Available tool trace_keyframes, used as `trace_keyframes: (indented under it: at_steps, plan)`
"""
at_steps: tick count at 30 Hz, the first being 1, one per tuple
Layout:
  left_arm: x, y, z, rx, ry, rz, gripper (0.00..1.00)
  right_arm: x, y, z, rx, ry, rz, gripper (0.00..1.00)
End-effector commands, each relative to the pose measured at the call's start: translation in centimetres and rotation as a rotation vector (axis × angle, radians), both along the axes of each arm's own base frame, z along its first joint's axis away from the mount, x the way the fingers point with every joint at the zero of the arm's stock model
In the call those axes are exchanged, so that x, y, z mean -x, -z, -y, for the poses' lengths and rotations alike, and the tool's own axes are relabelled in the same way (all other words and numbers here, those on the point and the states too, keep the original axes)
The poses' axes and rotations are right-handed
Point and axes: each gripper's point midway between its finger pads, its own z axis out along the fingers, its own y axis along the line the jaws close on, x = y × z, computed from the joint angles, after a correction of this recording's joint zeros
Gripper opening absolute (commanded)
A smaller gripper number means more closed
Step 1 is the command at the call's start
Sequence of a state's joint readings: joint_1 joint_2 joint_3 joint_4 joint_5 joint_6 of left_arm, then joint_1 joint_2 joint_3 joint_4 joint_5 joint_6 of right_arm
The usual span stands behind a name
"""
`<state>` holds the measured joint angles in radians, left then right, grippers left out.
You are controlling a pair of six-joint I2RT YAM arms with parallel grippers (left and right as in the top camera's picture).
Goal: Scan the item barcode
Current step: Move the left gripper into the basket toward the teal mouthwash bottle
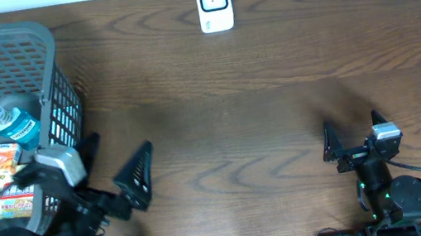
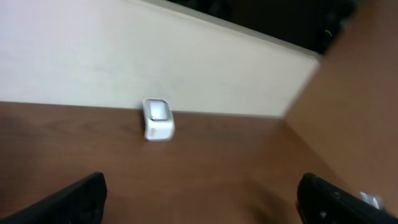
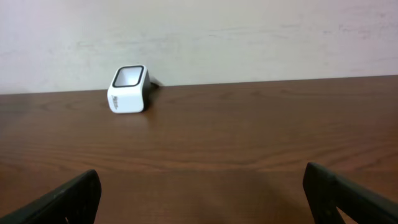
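A white barcode scanner point(image 1: 213, 4) stands at the table's far edge, and shows in the left wrist view point(image 2: 158, 118) and the right wrist view point(image 3: 129, 90). The items lie in a grey mesh basket point(image 1: 46, 50) at the left: a blue-capped bottle point(image 1: 15, 126) and colourful packets point(image 1: 2, 178). No barcode can be made out. My left gripper point(image 1: 112, 162) is open just right of the basket, with nothing between its fingers point(image 2: 74, 202). Near the front right, my right gripper point(image 1: 353, 132) is also open and empty, pointing at the scanner point(image 3: 202, 196).
The brown wooden table point(image 1: 272, 83) runs between the grippers and the scanner. A pale wall point(image 3: 249, 37) rises behind the scanner. The basket's right wall stands close to my left arm.
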<state>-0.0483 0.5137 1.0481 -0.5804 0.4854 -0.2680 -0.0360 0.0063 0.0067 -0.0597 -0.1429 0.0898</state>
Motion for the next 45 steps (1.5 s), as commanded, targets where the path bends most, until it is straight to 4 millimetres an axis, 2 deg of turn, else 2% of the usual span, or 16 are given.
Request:
trace_keyframes:
  at_steps: [1,6,7,8,13,15,20,26,31,35,45]
  plan:
    - [-2.2,-3.4,-3.5,0.049,-0.229,-0.005,0.98,0.0,0.2,0.1,0.009,0.006,-0.005,0.99]
    - [-6.6,-5.6,-8.5,0.020,-0.542,-0.143,0.98,0.0,0.2,0.1,0.009,0.006,-0.004,0.99]
    - [-8.4,-6.2,-10.1,-0.009,-0.642,-0.189,0.98,0.0,0.2,0.1,0.009,0.006,-0.005,0.99]
    - [-9.2,-6.5,-11.1,-0.015,-0.704,-0.214,0.98,0.0,0.2,0.1,0.009,0.006,-0.005,0.99]
    - [-12.2,-6.1,-15.4,0.055,-1.005,-0.323,0.98,0.0,0.2,0.1,0.009,0.006,-0.005,0.99]
    - [-13.2,-4.8,-16.8,0.122,-1.089,-0.376,0.98,0.0,0.2,0.1,0.009,0.006,-0.005,0.99]
    - [-14.4,0.9,-21.4,0.348,-1.327,-0.541,0.98,0.0,0.2,0.1,0.009,0.006,-0.005,0.99]
    - [-16.2,6.5,-25.5,0.519,-1.408,-0.711,0.98,0.0,0.2,0.1,0.009,0.006,-0.005,0.99]
    - [-17.9,11.8,-26.4,0.731,-1.381,-0.905,0.98,0.0,0.2,0.1,0.009,0.006,-0.005,0.99]
    - [-17.9,15.0,-26.8,0.832,-1.429,-1.018,0.98,0.0,0.2,0.1,0.009,0.006,-0.005,0.99]
    - [-18.2,19.7,-27.1,0.892,-1.532,-1.135,0.98,0.0,0.2,0.1,0.009,0.006,-0.005,0.99]
